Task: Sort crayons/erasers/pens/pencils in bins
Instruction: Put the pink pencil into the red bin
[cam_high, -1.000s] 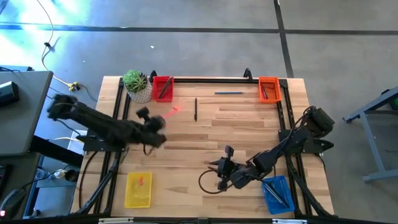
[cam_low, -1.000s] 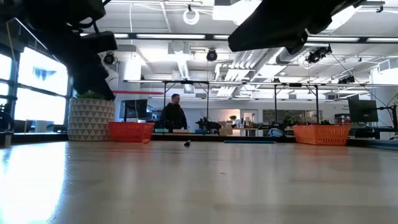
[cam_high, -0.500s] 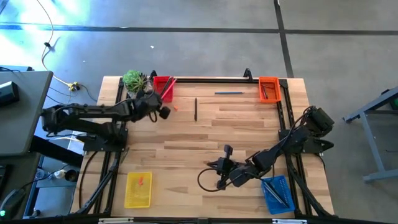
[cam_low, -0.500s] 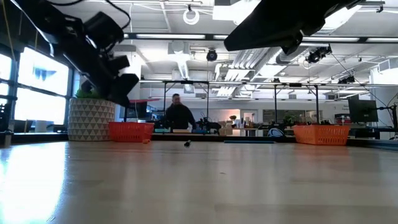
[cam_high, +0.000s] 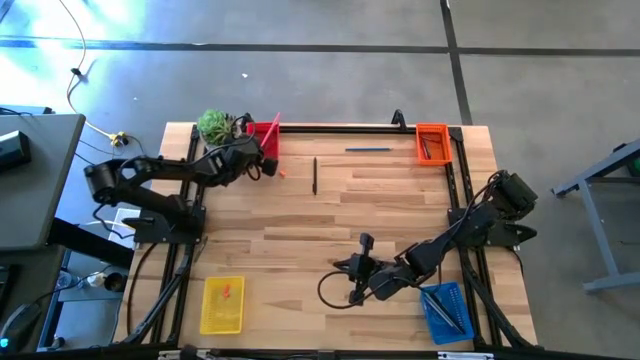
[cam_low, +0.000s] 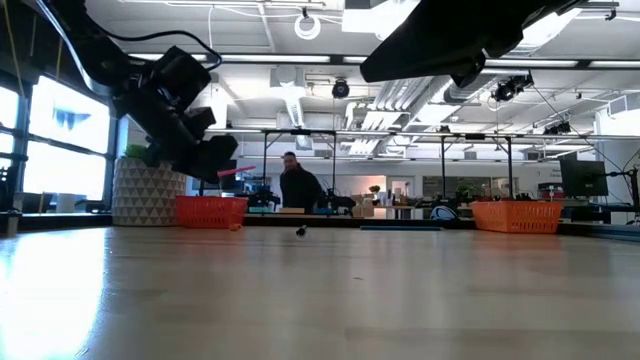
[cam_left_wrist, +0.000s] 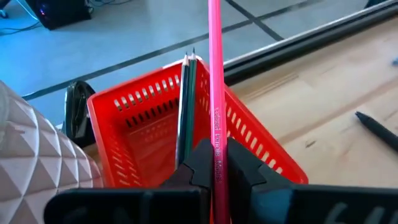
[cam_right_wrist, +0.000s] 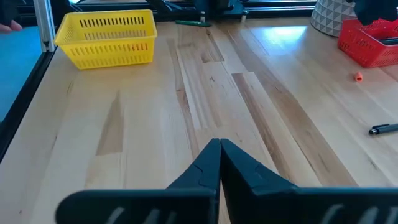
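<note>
The left tool (cam_left_wrist: 214, 169) was clamped on a long pink pencil (cam_left_wrist: 215, 81), which rose toward twelve o'clock just above the red bin (cam_left_wrist: 146, 118) (two pencils already inside). The left arm stretched across the counter (cam_high: 400, 210) to its far-left corner. The right tool (cam_right_wrist: 219, 163) hovered pinched shut, empty, near the blue bin (cam_high: 445, 310).

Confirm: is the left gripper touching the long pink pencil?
Touching. In the left wrist view the left gripper has its two dark fingers shut tight against both sides of the long pink pencil, with no gap, above the red mesh plastic bin.
</note>
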